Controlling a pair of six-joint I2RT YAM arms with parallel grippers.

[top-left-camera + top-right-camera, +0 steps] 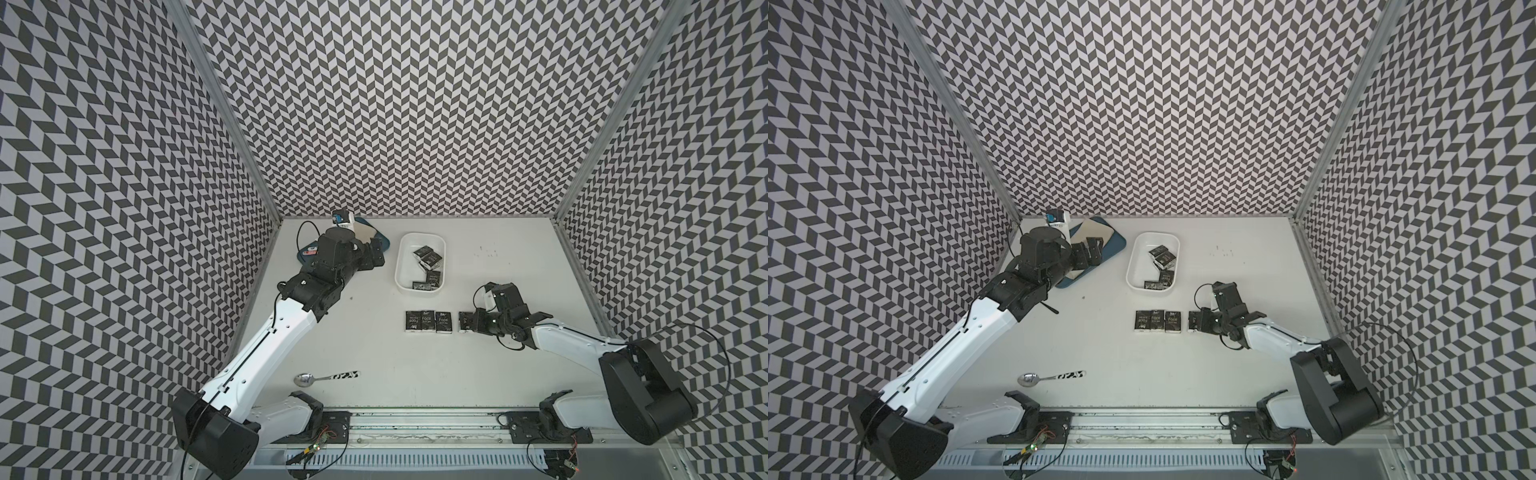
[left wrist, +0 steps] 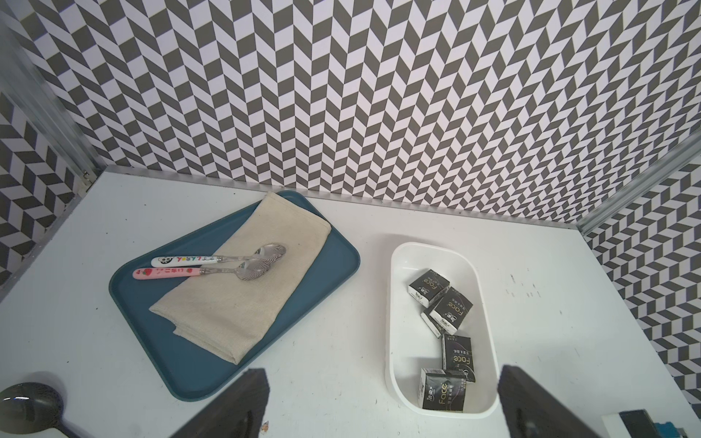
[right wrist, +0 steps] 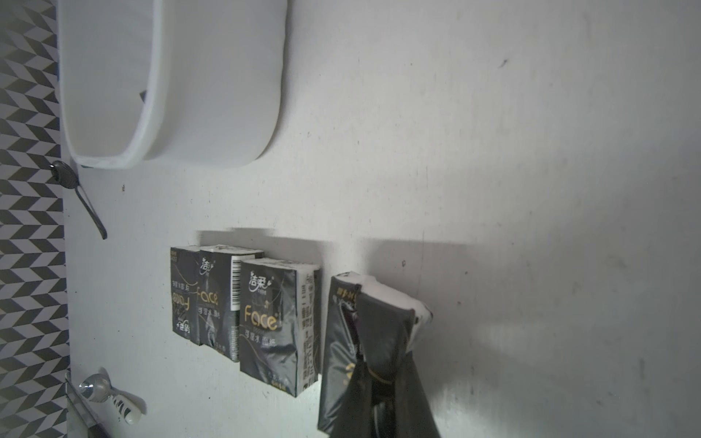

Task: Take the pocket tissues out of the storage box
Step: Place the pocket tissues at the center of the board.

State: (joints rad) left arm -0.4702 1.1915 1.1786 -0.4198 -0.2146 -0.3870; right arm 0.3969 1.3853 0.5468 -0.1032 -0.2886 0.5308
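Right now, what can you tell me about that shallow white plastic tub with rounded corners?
The shallow white plastic tub is rectangular with rounded corners, a thin rim and plain smooth walls. It sits upright and open on the white tabletop, toward the back, beside the flat blue tray. Five black tissue packets lie loosely along one side inside; the rest of its floor is bare.

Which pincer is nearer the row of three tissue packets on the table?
Right. The right pincer, shut on a fourth packet, sits beside the row; the left pincer, open, is farther back by the blue tray.
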